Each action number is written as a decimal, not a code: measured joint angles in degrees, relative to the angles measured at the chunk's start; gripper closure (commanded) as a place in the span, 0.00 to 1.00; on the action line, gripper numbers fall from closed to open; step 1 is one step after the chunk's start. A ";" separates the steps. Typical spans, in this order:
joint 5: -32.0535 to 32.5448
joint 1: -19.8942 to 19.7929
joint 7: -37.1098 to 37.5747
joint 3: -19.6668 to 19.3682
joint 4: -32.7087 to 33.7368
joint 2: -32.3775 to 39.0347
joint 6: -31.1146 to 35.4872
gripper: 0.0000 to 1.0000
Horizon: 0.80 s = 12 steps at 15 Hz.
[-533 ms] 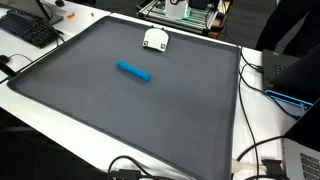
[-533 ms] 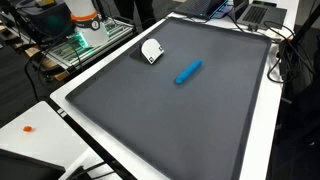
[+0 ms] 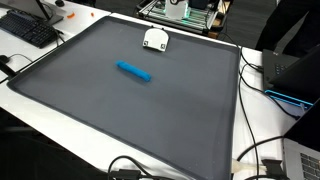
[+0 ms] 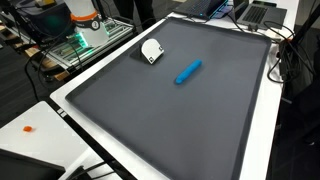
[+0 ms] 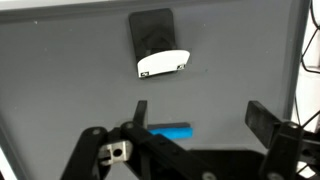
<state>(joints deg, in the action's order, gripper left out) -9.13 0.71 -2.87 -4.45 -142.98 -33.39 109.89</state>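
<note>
A blue block (image 3: 134, 71) (image 4: 188, 72) lies flat near the middle of the dark grey mat (image 3: 130, 120) (image 4: 170, 120). A small white-and-black object (image 3: 155, 39) (image 4: 151, 50) sits near the mat's far edge. In the wrist view my gripper (image 5: 200, 115) hangs high above the mat, open, with nothing between its fingers (image 5: 262, 118). Just inside the left finger, partly hidden by the gripper body, the blue block (image 5: 170, 131) shows far below. The white-and-black object (image 5: 162, 63) lies further ahead. Neither exterior view shows the arm or the gripper.
A keyboard (image 3: 28, 28) lies off the mat on the white table. A laptop (image 3: 300, 80) and cables (image 3: 250, 160) sit along one side. A green-lit equipment rack (image 4: 85, 40) stands behind the table, and a small orange item (image 4: 29, 128) lies on the white surface.
</note>
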 measured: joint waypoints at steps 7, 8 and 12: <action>-7.23 -0.40 22.21 6.86 -7.59 -0.05 3.14 0.00; -8.48 -0.46 24.76 7.45 -8.59 -0.04 4.03 0.00; -12.99 -0.77 34.58 9.74 -13.06 0.53 10.66 0.00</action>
<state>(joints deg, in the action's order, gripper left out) -22.12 -0.06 31.71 5.29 -156.04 -32.86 120.55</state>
